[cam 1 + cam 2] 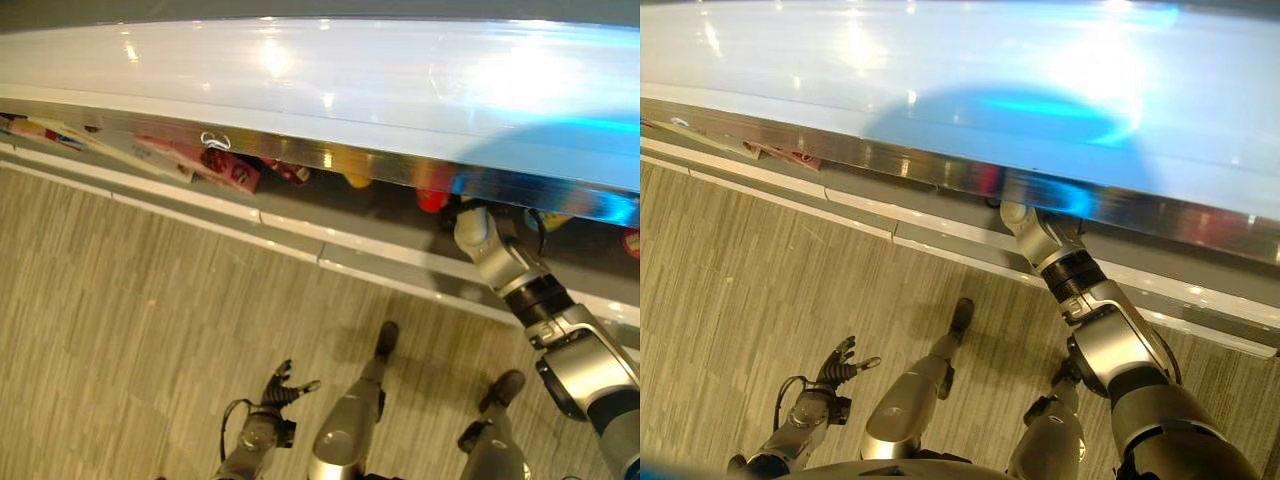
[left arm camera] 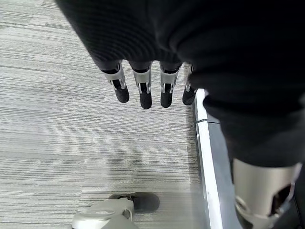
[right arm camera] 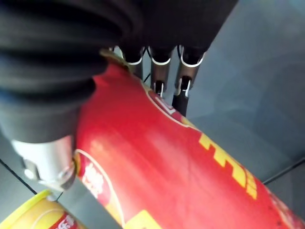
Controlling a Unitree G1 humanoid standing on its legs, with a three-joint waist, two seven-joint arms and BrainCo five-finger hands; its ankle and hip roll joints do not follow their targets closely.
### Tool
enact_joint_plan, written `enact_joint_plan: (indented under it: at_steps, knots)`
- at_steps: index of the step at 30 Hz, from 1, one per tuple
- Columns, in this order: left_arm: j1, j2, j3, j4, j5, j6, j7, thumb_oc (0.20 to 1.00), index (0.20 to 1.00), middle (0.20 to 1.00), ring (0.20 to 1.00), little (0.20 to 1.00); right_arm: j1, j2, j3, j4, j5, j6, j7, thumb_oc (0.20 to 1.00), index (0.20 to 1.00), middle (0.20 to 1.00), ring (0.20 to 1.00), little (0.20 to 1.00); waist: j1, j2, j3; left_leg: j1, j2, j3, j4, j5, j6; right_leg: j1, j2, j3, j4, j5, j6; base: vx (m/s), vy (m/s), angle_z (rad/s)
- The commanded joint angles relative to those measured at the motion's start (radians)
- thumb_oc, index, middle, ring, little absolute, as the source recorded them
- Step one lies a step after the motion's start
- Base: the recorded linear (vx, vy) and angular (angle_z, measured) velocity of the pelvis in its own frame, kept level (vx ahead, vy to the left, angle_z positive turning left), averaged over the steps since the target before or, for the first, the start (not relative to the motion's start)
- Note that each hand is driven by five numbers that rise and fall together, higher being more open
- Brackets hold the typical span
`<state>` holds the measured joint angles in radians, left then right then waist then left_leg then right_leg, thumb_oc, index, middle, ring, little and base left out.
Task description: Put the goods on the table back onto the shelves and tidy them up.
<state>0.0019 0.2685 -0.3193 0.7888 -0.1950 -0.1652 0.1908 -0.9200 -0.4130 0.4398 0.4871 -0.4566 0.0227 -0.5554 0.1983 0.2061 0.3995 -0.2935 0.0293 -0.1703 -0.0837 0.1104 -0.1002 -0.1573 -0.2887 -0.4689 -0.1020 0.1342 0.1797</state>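
My right hand (image 3: 159,71) reaches in under the edge of the white shelf top (image 1: 320,80). Its fingers and thumb are curled round a red canister (image 3: 157,162) with yellow lettering, which lies tilted across the palm above a grey shelf board. In the left eye view the right forearm (image 1: 490,250) goes in under the shiny shelf edge, where the hand is hidden. My left hand (image 1: 285,385) hangs low over the carpet, its fingers (image 2: 143,90) straight and holding nothing.
Pink and red packets (image 1: 225,170), a yellow item (image 1: 357,180) and a red item (image 1: 432,200) lie on the lower shelf under the edge. A yellow-topped canister (image 3: 38,214) stands beside the red one. A white base strip (image 1: 300,235) runs along the striped carpet.
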Motion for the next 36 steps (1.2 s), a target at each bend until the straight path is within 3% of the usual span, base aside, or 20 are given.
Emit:
enact_joint_plan:
  at_steps: [1, 16, 17, 18, 19, 30, 36]
  knots:
    - [-0.016, 0.056, -0.058, 0.002, -0.034, -0.018, 0.02, 1.0, 1.0, 1.0, 1.0, 1.0, -0.074, -0.012, 0.025, -0.013, -0.013, -0.034, -0.037, 0.2, 0.2, 0.2, 0.2, 0.2, 0.01, 0.001, 0.006, -0.015, -0.02, 0.073, -0.004, -0.021, -0.002, -0.029, -0.071, 0.101, 0.102, -0.048, 0.053, 0.0, -0.002, -0.04]
    - [-0.025, 0.054, -0.055, 0.002, -0.031, -0.014, 0.031, 1.0, 1.0, 1.0, 1.0, 1.0, -0.053, 0.015, 0.029, -0.016, -0.01, -0.039, -0.047, 0.2, 0.2, 0.2, 0.2, 0.2, 0.003, -0.006, 0.007, -0.011, -0.016, 0.08, -0.004, -0.024, -0.001, -0.032, -0.069, 0.105, 0.098, -0.045, 0.053, 0.0, 0.0, -0.03]
    - [-0.027, 0.053, -0.055, 0.002, -0.034, -0.014, 0.036, 1.0, 1.0, 1.0, 1.0, 1.0, -0.048, 0.02, 0.026, -0.022, -0.017, -0.034, -0.061, 0.667, 0.667, 0.667, 0.667, 0.667, 0.001, -0.008, 0.007, -0.011, -0.015, 0.08, -0.004, -0.025, -0.001, -0.032, -0.068, 0.104, 0.098, -0.045, 0.054, 0.0, 0.0, 0.0]
    - [-0.027, 0.053, -0.055, 0.002, -0.034, -0.014, 0.036, 1.0, 1.0, 1.0, 1.0, 1.0, -0.048, 0.02, 0.026, -0.022, -0.017, -0.033, -0.061, 0.89, 0.89, 0.89, 0.89, 0.89, 0.001, -0.008, 0.007, -0.011, -0.015, 0.08, -0.004, -0.025, -0.001, -0.031, -0.068, 0.104, 0.098, -0.045, 0.054, 0.0, 0.0, 0.0]
    - [-0.029, 0.051, -0.056, 0.002, -0.035, -0.015, 0.037, 1.0, 1.0, 1.0, 1.0, 1.0, -0.044, 0.027, 0.021, -0.029, -0.025, -0.031, -0.073, 1.0, 1.0, 1.0, 1.0, 1.0, 0.0, -0.01, 0.007, -0.01, -0.015, 0.081, -0.004, -0.025, -0.001, -0.031, -0.068, 0.105, 0.098, -0.045, 0.054, 0.0, 0.0, 0.0]
    - [-0.045, 0.037, -0.06, 0.001, -0.027, -0.005, 0.063, 1.0, 1.0, 1.0, 1.0, 1.0, 0.04, 0.098, 0.038, -0.096, -0.07, -0.021, -0.088, 1.0, 1.0, 1.0, 1.0, 1.0, -0.012, -0.034, 0.007, 0.0, -0.007, 0.089, -0.004, -0.031, -0.002, -0.022, -0.061, 0.111, 0.093, -0.043, 0.051, 0.0, 0.0, 0.0]
    - [-0.042, 0.022, -0.041, 0.022, -0.013, 0.017, 0.064, 1.0, 1.0, 1.0, 1.0, 1.0, 0.151, 0.104, 0.056, -0.247, -0.086, -0.051, -0.063, 1.0, 1.0, 1.0, 1.0, 1.0, -0.04, -0.085, -0.019, 0.035, 0.011, 0.119, 0.002, -0.049, -0.001, 0.003, -0.049, 0.126, 0.075, -0.037, 0.05, 0.01, 0.009, -0.02]
